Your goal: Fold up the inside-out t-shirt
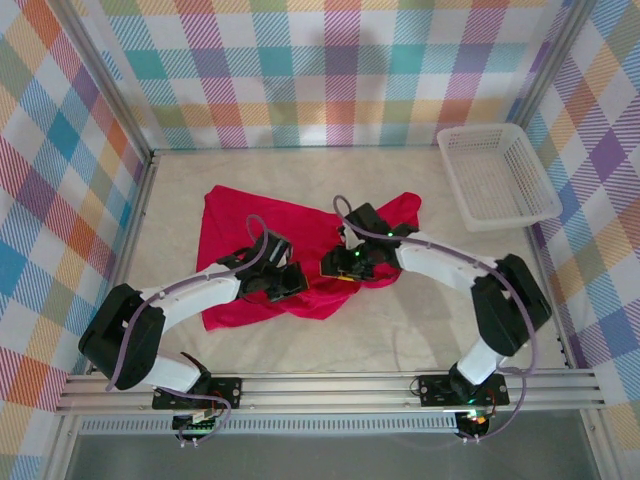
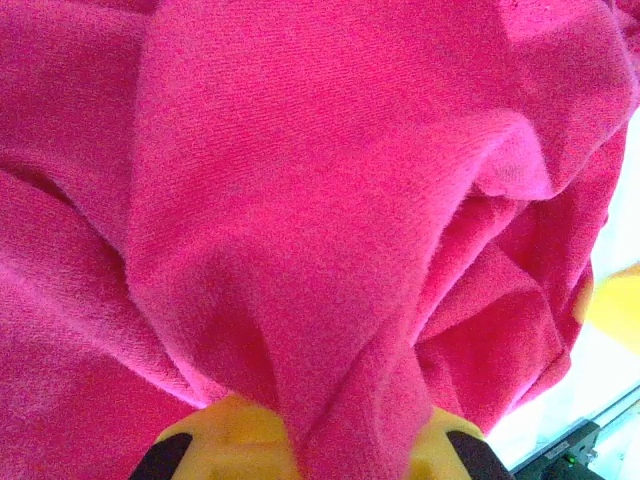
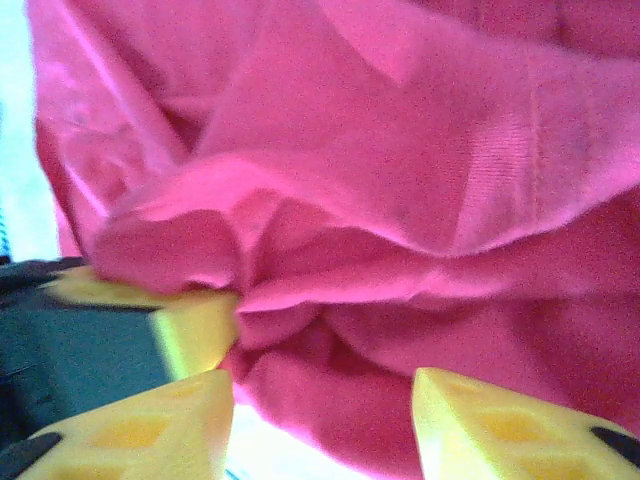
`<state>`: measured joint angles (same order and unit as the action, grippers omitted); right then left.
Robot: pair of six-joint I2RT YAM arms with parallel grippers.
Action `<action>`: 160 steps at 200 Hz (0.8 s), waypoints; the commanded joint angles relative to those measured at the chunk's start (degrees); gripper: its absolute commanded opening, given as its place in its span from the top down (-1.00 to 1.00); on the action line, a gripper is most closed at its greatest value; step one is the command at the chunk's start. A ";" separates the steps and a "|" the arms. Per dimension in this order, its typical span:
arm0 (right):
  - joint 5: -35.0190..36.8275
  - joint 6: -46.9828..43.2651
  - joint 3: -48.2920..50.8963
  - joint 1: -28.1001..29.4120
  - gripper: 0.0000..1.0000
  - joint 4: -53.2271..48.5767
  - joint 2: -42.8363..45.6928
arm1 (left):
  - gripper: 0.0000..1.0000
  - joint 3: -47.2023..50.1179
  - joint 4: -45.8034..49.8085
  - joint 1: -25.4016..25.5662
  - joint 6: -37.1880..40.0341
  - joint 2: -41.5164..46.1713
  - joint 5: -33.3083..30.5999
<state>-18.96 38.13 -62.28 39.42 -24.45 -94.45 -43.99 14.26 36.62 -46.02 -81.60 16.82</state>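
The inside-out t-shirt (image 1: 250,225) lies crumpled and bright red in the middle of the table, spread from the back left to the right of centre. My left gripper (image 1: 298,281) sits on its front part, and in the left wrist view a ridge of the t-shirt (image 2: 300,200) is pinched between the yellow fingers (image 2: 215,440) of that gripper (image 2: 345,452), which is shut on it. My right gripper (image 1: 331,265) faces it closely from the right. In the right wrist view its jaws (image 3: 325,420) stand apart, with bunched t-shirt (image 3: 400,180) lying loose just beyond the fingertips (image 3: 500,432).
A white plastic basket (image 1: 497,175) stands at the back right. Plaid walls close in the table (image 1: 400,325) on three sides. The metal rail (image 1: 330,385) with both arm bases runs along the near edge. The two grippers are almost touching.
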 commanded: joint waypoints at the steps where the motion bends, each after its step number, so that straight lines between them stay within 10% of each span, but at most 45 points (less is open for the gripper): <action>1: -2.22 2.57 0.74 0.30 -0.11 3.44 -2.81 | 1.00 -1.44 0.93 0.56 0.77 1.14 -1.09; 39: -0.78 5.31 -0.57 0.39 -0.05 5.79 -6.85 | 1.00 -1.11 1.18 0.56 0.49 2.79 -1.45; 84: 1.45 5.68 -4.77 0.37 1.00 2.35 -5.65 | 1.00 -0.87 1.14 0.51 0.86 4.40 -1.59; 160: 3.74 0.55 -10.62 0.28 1.00 -11.15 11.40 | 1.00 -8.40 8.46 0.03 6.11 1.11 -6.59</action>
<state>-16.53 41.28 -70.00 39.53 -30.15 -87.33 -49.60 20.03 36.62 -42.26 -78.89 12.08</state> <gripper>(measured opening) 0.065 0.048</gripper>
